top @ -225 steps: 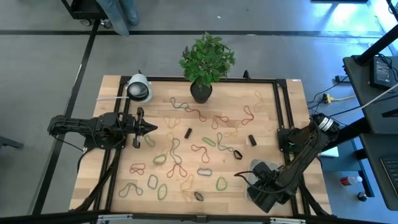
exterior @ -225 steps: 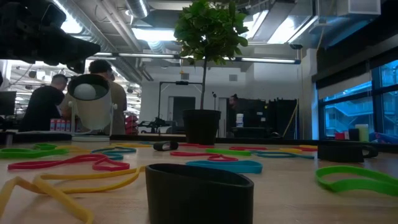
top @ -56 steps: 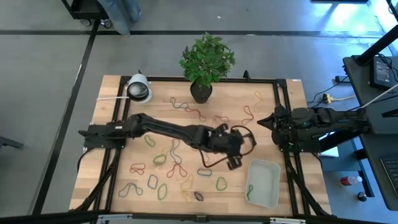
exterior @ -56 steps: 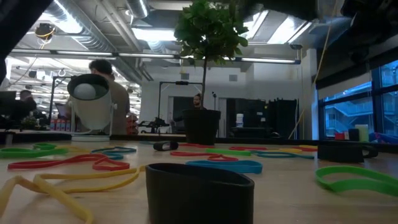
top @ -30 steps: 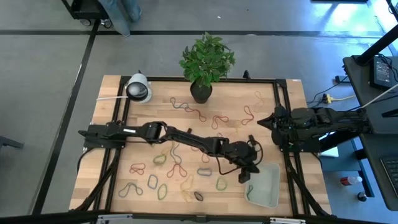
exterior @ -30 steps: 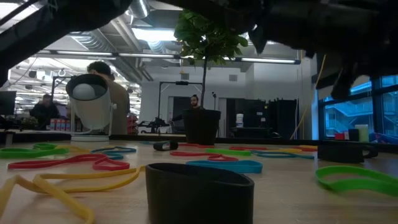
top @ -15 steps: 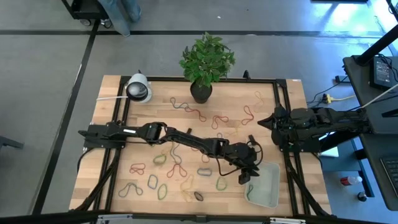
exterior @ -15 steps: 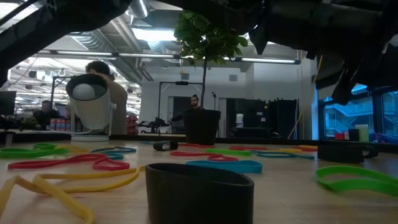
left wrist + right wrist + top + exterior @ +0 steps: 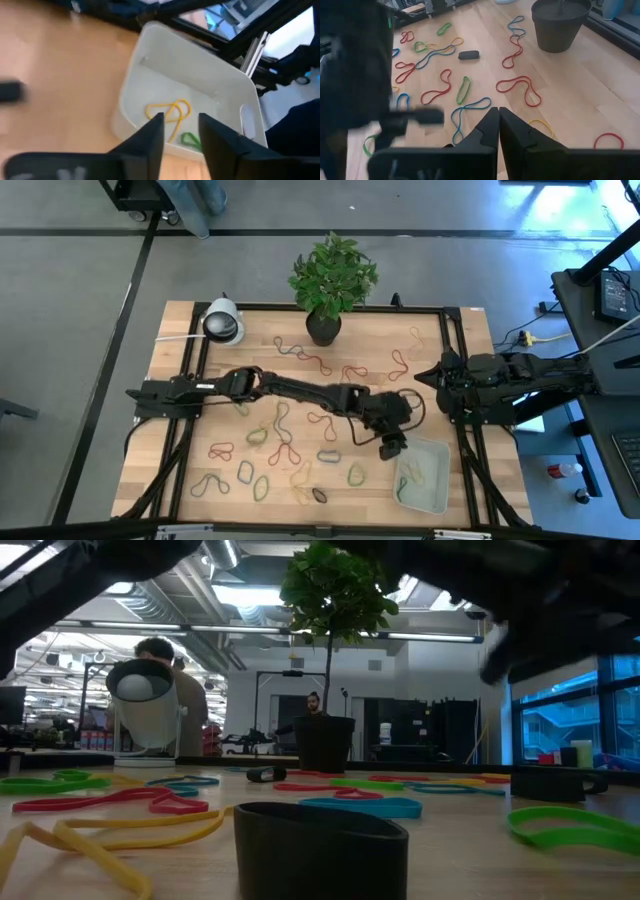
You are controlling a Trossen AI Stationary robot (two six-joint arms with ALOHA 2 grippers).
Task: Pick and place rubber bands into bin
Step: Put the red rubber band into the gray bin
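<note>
Many coloured rubber bands (image 9: 290, 430) lie scattered flat on the wooden table. The white bin (image 9: 432, 448) stands at the near right and holds a yellow band (image 9: 168, 111) and a green band (image 9: 189, 139). My left gripper (image 9: 392, 448) hangs open just beside the bin's left wall. In the left wrist view its fingers (image 9: 152, 132) frame the bin, with nothing between them. My right gripper (image 9: 420, 378) waits shut at the table's right edge, pointing across the bands (image 9: 470, 107).
A potted plant (image 9: 323, 325) stands at the far middle edge, and a white round lamp (image 9: 223, 323) at the far left. Small black blocks (image 9: 302, 393) (image 9: 405, 404) lie among the bands. A dark cup-like thing (image 9: 320, 850) stands close to the low camera. People show in the room behind.
My left gripper was over the bin's left wall. It has let go of a yellow band, which now lies in the bin beside the green one. It has then drawn back a little toward the table's far edge.
</note>
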